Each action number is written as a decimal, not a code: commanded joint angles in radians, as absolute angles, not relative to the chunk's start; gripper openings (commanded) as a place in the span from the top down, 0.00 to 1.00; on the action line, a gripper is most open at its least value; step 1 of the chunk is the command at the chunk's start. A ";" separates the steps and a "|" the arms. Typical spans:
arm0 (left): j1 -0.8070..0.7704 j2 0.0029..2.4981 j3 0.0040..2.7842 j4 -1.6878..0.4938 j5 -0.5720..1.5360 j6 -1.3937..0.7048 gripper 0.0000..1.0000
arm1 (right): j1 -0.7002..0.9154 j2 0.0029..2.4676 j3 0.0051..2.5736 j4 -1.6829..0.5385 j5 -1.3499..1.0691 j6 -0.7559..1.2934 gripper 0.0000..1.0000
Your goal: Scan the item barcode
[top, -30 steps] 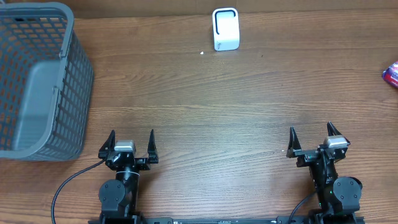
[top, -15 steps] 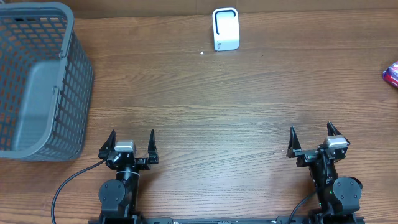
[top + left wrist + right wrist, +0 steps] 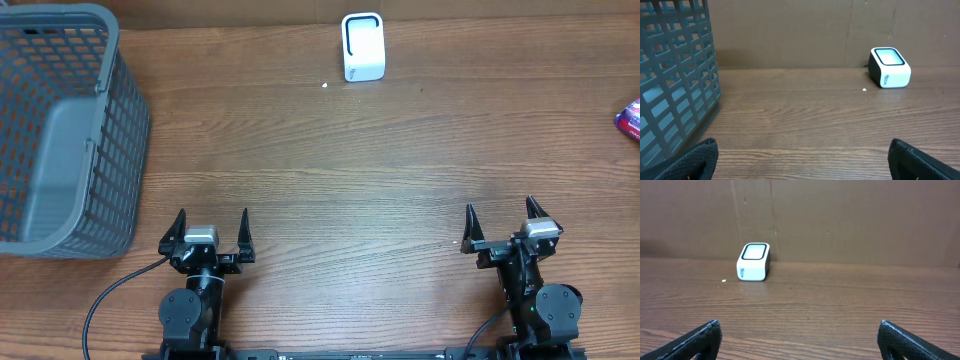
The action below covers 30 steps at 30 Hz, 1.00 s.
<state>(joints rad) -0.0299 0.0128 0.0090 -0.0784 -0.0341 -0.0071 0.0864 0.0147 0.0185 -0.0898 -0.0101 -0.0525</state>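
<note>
A white barcode scanner (image 3: 362, 47) with a dark-rimmed window stands at the table's far middle; it also shows in the left wrist view (image 3: 889, 67) and the right wrist view (image 3: 754, 261). A red and blue packaged item (image 3: 630, 121) lies at the right edge, partly cut off by the frame. My left gripper (image 3: 212, 215) hovers open near the front edge at the left, nothing between its fingers (image 3: 802, 145). My right gripper (image 3: 500, 206) hovers open at the front right, likewise with nothing in it (image 3: 799, 324). Both are far from the scanner and the item.
A large grey plastic mesh basket (image 3: 125, 130) stands at the left, its wall close to the left gripper's view (image 3: 675, 85). A brown cardboard wall (image 3: 840, 220) backs the wooden table. A small white speck (image 3: 325, 85) lies near the scanner.
</note>
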 commanded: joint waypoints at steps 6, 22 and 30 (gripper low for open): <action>-0.020 0.004 0.005 -0.076 -0.025 0.004 0.00 | 0.084 0.003 0.008 -0.083 -0.001 -0.056 0.00; -0.020 0.004 0.005 -0.076 -0.025 0.004 0.00 | 0.083 0.003 0.008 -0.084 -0.009 0.062 0.00; -0.020 0.004 0.005 -0.076 -0.025 0.004 0.00 | 0.083 0.003 0.008 -0.084 -0.003 0.059 0.00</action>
<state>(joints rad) -0.0299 0.0128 0.0090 -0.0784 -0.0341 -0.0071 0.0864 0.0147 0.0185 -0.0895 -0.0109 0.0425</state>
